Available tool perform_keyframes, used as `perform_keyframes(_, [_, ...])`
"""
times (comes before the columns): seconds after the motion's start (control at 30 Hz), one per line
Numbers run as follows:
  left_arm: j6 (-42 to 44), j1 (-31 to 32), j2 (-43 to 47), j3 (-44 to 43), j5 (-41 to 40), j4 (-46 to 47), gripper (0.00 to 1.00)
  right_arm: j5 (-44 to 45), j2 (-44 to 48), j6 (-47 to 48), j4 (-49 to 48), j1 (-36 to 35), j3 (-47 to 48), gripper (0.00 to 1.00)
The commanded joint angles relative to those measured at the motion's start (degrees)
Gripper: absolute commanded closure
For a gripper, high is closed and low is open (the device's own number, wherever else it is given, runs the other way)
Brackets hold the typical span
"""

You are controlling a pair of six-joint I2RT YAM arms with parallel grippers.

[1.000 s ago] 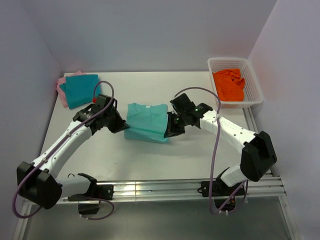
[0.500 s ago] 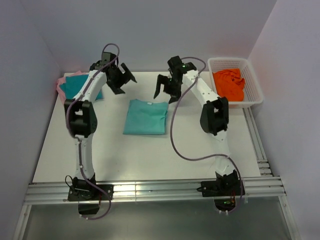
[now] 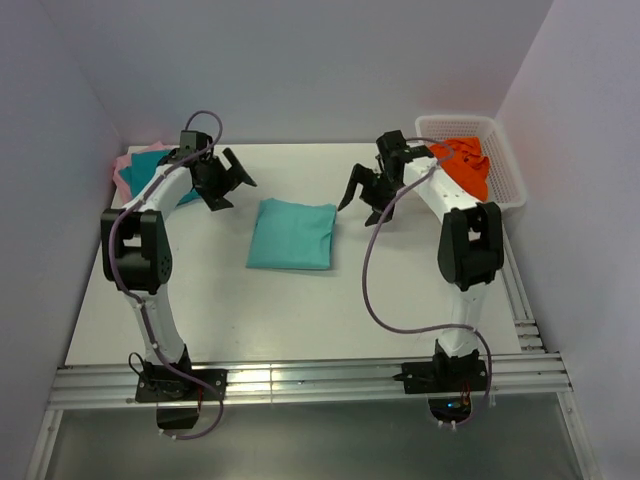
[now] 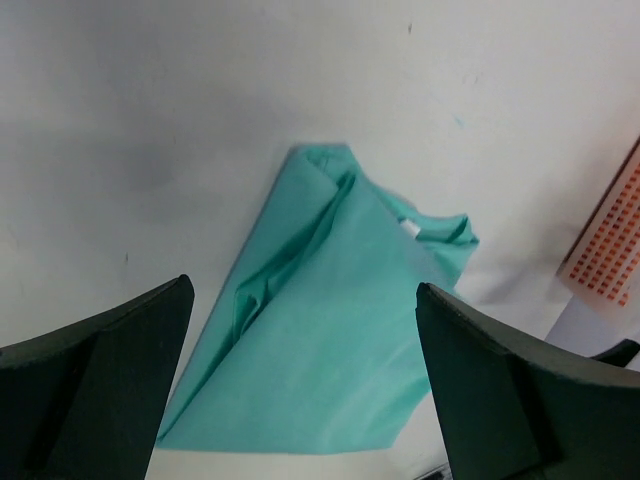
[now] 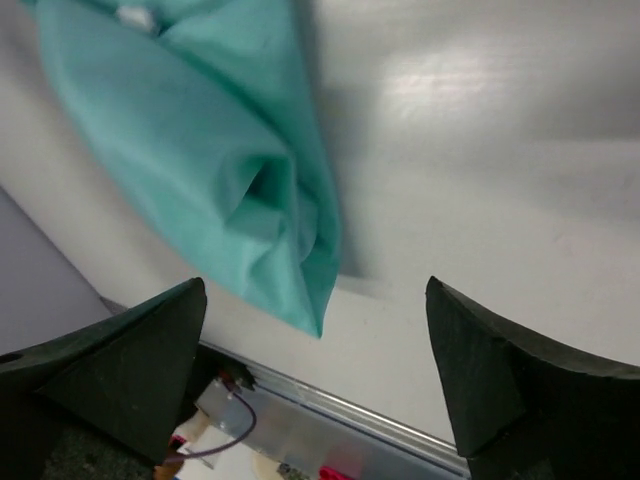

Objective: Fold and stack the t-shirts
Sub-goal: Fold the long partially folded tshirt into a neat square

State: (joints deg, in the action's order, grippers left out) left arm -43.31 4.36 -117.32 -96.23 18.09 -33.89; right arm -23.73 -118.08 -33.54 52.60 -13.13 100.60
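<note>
Left gripper (image 3: 236,188) and right gripper (image 3: 358,212): jaws spread wide, nothing held, one on each side of the folded light mint-green cotton t-shirt (image 3: 292,233) lying flat mid-way across the white table (image 3: 200,300). Darker teal t-shirt (image 3: 148,172) rests on pink t-shirt (image 3: 121,168) at far-left corner

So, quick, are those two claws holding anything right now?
Left gripper: open, holding nothing.
Right gripper: open, holding nothing.

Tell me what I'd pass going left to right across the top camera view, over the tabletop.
From the left: pink t-shirt → teal t-shirt → left gripper → mint-green t-shirt → right gripper → orange cloth in the white basket.
</note>
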Motion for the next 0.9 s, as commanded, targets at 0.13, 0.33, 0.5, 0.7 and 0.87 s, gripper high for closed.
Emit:
perform_keyframes(0.13, [4.1, 0.6, 8.9, 12.0, 0.1, 6.6, 0.03, -7.2, 15.0, -2.2, -14.4, -2.3, -12.4, 0.45])
perform_keyframes(0.33, [3.6, 0.6, 11.5, 14.0, 0.6, 5.6, 0.05, -8.2, 7.1, -2.5, -14.6, -5.0, -9.3, 1.00])
perform_keyframes(0.5, [4.5, 0.6, 12.6, 13.0, 0.1, 3.8, 0.05, -8.9, 1.1, -3.7, -15.1, -6.6, -4.6, 1.00])
perform_keyframes(0.7, [5.2, 0.6, 12.7, 13.4, 0.1, 3.2, 0.06, -9.4, -4.3, -4.1, -15.0, -8.5, 0.2, 1.00])
perform_keyframes(0.87, [6.9, 0.6, 12.9, 13.3, -0.5, 1.7, 0.06, -7.6, -8.4, -2.9, -14.0, -8.4, 3.7, 1.00])
